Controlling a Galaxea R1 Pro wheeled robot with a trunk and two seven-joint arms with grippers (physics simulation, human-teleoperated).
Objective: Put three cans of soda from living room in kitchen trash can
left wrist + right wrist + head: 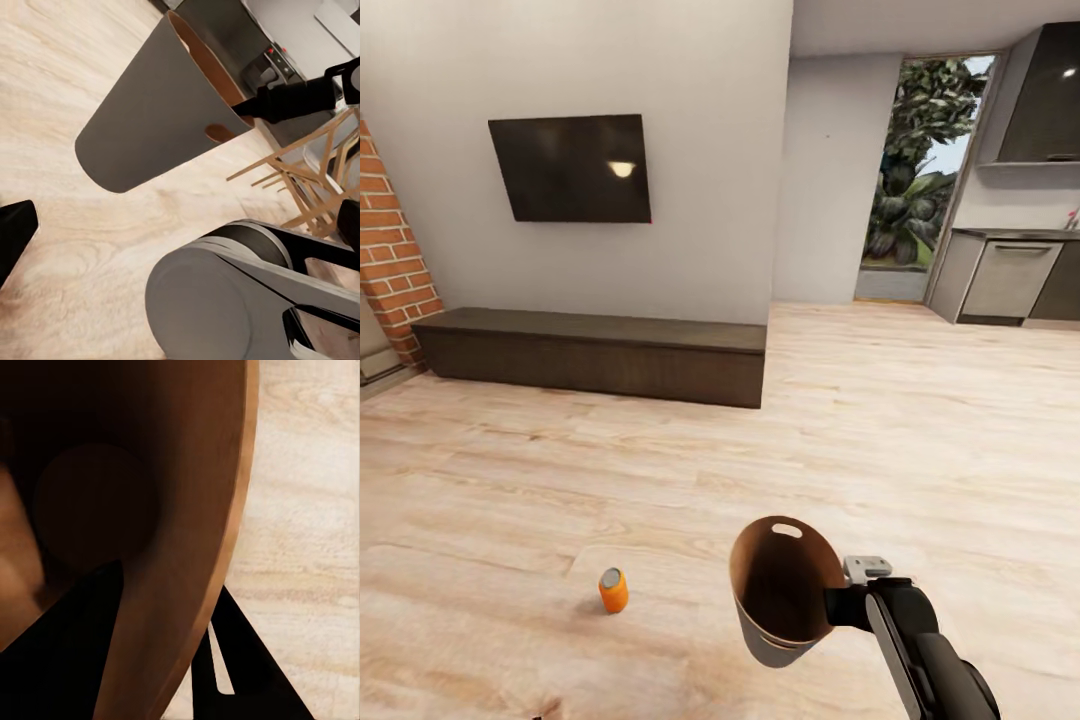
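One orange soda can [613, 590] stands on the pale wood floor at the lower left of the head view. To its right hangs the trash can [780, 590], pale grey outside and brown inside, about upright with its mouth facing up. My right gripper [842, 604] is shut on its rim; one black finger [67, 660] sits inside the bin [112, 472] and the other outside. The left wrist view shows the bin [150, 112] from outside, with the right gripper [259, 106] on its rim. My left gripper [180, 229] is open and holds nothing.
A long dark low bench [595, 352] runs along the wall under the black TV [572, 167]. Red brick [390, 250] stands at the far left. Grey kitchen cabinets [1010, 280] and a glass door [920, 170] lie at the back right. Wooden chair legs [315, 180] stand near my base.
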